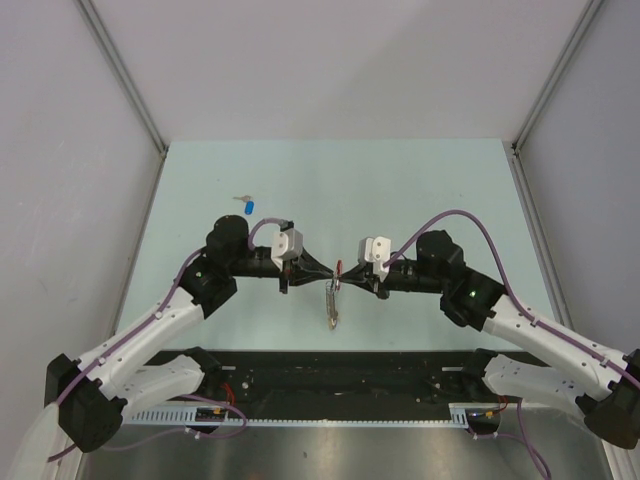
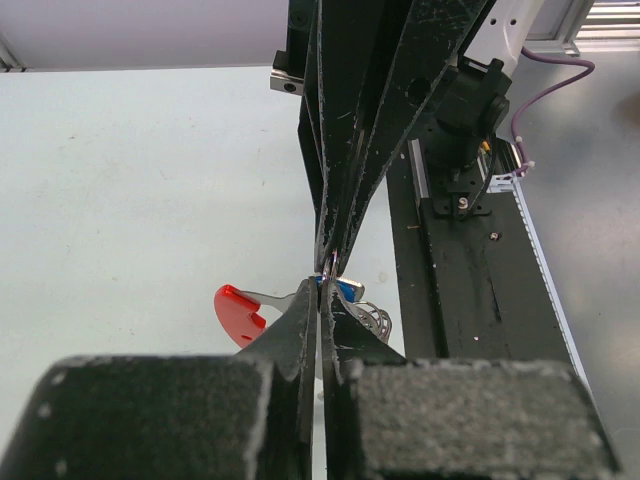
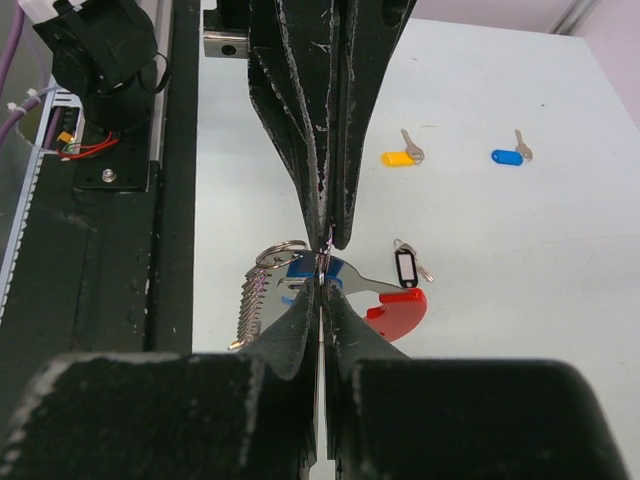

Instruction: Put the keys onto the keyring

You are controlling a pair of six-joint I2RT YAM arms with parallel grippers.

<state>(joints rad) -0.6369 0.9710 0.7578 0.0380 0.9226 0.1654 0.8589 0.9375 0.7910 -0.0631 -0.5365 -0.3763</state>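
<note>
"So why do the left gripper (image 1: 322,271) and right gripper (image 1: 353,277) meet tip to tip?"

"Each has its jaws pinched tight on the keyring (image 3: 398,305) — likely steadying it from both sides for threading. A blue key (image 3: 508,156) and a yellow key (image 3: 399,158) lie well beyond the keyring — not yet on it."

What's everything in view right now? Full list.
keyring: 1, silver with a red arc, centre, held off the table
metal loops: count unclear, silver, hanging at the keyring; a blue tag sits at the pinch point
yellow-tag key: 1, loose on the table
blue-tag key: 1, loose, beside the yellow one
oval tag: 1, black rim, next to the red arc
table: 1, pale green
left gripper: shut at the keyring
right gripper: shut, tip to tip with the left
</note>
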